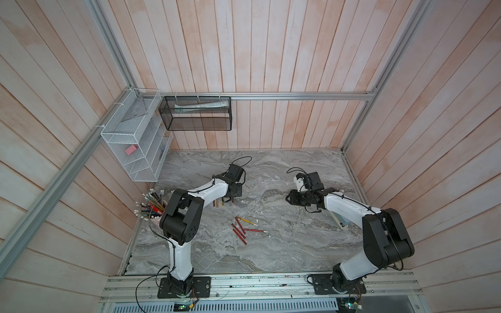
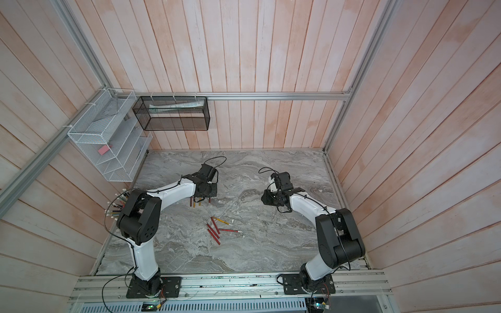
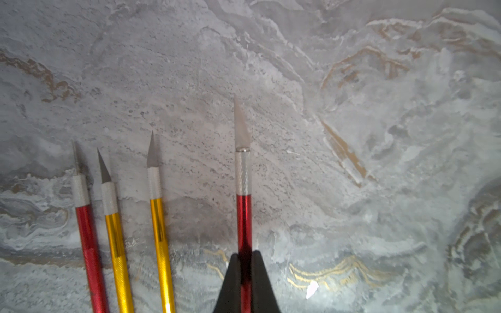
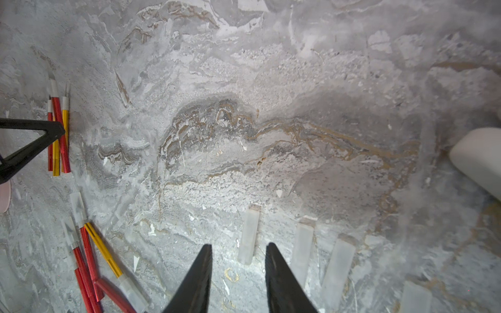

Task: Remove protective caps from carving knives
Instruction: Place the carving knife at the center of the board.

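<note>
Three bare carving knives (image 3: 160, 230) lie far left; the left end effector (image 3: 245, 254) clamps a fourth knife (image 3: 244, 214). The right end effector (image 4: 239, 245) gapes empty; capped knives (image 4: 104, 250) remain mid-surface.

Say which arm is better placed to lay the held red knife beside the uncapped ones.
Left. The left gripper is shut on the red knife, beside three bare knives; the right gripper is open among caps.

Three uncapped carving knives (image 3: 115, 238), one red and two yellow, lie side by side at far left. A fourth red knife (image 3: 244, 216), blade bare, is clamped in the left gripper (image 3: 245, 254). Capped knives (image 1: 240, 229) lie crossed mid-table. Four whitish loose caps (image 4: 249, 238) lie flat toward the right.
</note>
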Available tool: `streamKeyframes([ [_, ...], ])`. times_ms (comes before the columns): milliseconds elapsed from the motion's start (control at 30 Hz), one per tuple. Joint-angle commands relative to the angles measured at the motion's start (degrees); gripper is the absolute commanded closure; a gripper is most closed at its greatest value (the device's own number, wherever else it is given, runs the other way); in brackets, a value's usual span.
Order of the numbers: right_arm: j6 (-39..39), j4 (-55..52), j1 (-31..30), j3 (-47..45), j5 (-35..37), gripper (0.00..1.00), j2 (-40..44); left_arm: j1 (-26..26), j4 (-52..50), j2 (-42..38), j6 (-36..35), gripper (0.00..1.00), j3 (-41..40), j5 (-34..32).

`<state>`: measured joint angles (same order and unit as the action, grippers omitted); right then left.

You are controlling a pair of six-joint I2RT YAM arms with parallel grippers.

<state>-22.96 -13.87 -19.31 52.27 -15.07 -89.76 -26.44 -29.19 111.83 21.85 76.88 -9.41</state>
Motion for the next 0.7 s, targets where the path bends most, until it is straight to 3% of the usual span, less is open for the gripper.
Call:
streamKeyframes([
  [0,-0.51,0.22,0.41,-0.84,-0.40,0.65,0.75,0.92,-0.75,2.08,-1.32,1.00,1.43,-1.75],
  [333,-0.60,0.25,0.50,-0.94,-0.86,0.65,0.43,1.74,-0.88,4.57,-1.50,1.00,1.95,-3.31],
  [467,-0.68,0.22,0.54,-1.03,-0.70,0.65,0.70,1.75,-0.90,4.88,-1.34,0.87,1.64,-3.25],
  [667,-0.98,0.33,0.63,-1.22,-0.61,0.65,0.83,1.78,-0.43,4.70,-1.09,0.84,0.64,-3.07],
])
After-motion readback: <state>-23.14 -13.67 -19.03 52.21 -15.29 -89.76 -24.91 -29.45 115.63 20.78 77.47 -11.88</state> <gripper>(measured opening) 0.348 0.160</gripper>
